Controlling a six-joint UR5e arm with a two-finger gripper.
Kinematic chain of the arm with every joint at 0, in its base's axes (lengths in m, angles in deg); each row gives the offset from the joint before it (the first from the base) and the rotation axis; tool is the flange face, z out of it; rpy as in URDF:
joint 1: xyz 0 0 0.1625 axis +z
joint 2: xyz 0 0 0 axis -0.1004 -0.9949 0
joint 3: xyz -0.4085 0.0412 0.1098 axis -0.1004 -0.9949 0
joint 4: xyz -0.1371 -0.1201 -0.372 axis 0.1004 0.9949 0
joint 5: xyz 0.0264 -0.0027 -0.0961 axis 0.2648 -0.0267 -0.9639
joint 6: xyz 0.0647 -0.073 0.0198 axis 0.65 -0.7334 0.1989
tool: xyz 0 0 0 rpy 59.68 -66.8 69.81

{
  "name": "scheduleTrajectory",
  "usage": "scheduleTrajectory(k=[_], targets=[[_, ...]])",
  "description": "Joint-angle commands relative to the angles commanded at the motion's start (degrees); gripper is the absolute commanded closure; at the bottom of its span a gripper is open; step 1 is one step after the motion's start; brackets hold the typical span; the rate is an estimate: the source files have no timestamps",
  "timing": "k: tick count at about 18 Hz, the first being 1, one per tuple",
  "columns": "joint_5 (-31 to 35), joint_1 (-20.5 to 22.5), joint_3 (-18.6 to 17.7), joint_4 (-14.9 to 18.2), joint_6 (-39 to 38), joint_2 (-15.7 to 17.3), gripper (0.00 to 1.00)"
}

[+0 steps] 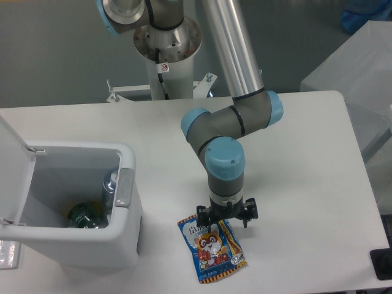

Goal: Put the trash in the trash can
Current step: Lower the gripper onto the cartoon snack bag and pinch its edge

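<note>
- While the UR5e arm (pixel 228 116) reaches down from the upper middle of the view, the white table (pixel 306 159) carries everything else; its right end is bare white surface.
- Trash can (pixel 79 239): white boxy bin at the table's left front corner. Hinged lid (pixel 9 168) swung up and back on the left side; grey tab (pixel 124 187) on the right rim.
- Inside the bin: a clear water bottle (pixel 109 191) leaning against the right wall, white-capped end up. A dark green round object (pixel 81 215) lies on the bottom beside it; cannot tell what it is.
- Snack packet (pixel 211 245): blue with orange edge and a cartoon animal, flat on the table, just right of the bin and apart from it, near the front edge.
- Gripper (pixel 226 217): pointing straight down at the packet's upper end. Fingers spread apart, one (pixel 201 216) over the packet's top left corner, the other past its top right edge. Nothing held between them. Cannot tell whether the tips touch the packet or the table.
- Small black object (pixel 382 263) at the table's far right front corner, cut off by the frame.
</note>
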Motion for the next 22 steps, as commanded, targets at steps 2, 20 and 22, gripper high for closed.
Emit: scheduleTrajectory(k=[2, 20, 22], targets=[[-0.1, -0.1, -0.2, -0.1, 0.1, 0.0, 0.45], [-5.6, 0.4, 4.7, -0.4, -3.9, 3.4, 1.00], [-8.0, 0.1, 5.9, -0.4, -4.8, 4.2, 1.00]])
